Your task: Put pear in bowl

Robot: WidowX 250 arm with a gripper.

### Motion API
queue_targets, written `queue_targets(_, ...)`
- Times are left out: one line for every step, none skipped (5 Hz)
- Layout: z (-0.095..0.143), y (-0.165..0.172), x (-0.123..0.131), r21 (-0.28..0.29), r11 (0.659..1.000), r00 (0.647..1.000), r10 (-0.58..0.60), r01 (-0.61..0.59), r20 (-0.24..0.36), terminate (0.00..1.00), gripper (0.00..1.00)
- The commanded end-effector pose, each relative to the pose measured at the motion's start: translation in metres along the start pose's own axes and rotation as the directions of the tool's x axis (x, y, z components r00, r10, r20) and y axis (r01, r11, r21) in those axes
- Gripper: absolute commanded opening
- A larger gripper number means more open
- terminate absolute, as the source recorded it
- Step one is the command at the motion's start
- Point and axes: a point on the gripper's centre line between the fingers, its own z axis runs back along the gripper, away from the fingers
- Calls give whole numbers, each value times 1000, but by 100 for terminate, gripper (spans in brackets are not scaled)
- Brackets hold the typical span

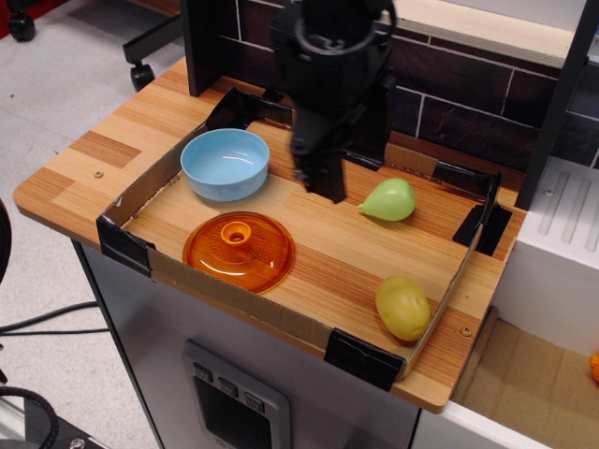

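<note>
1. Light-green pear [389, 199]: lies on its side on the tray floor, at about 2 o'clock from the tray's middle, pointed end towards 9 o'clock; nothing touches it.
2. Light-blue bowl [225, 164]: upright, at 10 o'clock in the tray, well apart from the pear; holds nothing.
3. Black gripper [329, 178]: hangs over the tray between bowl and pear, just beside the pear at its 9 o'clock. It holds nothing; the fingers blur into one dark mass, but the jaws are spread wide.
4. Orange lid [239, 250]: flat, knob up, at 6 o'clock from the bowl.
5. Yellow-green fruit [402, 307]: at the tray's 4 o'clock corner, against the wall.
6. Cardboard tray [134, 199]: low walls, black-taped corners, on a wooden counter [89, 159].
</note>
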Motion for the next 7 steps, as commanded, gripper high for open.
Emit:
queue_targets(0, -41, 7, 0, 956, 956, 292, -292, -11, 0, 100)
queue_targets(-3, -54, 6, 14, 957, 957, 288, -288, -24, 0, 100)
queue_targets(-16, -58, 4, 63, 973, 974, 224, -221, -42, 0, 100)
queue_targets(-27, -60, 6, 78, 972, 973, 227, -224, -31, 0, 100)
queue_targets(-39, -58, 6, 83, 975, 977, 210, -208, -20, 0, 100)
queue_targets(-50, -56, 3, 98, 977, 982, 190, -188, -11, 0, 100)
queue_targets(-58, -58, 0, 113, 974, 980, 198, -196, -2, 0, 100)
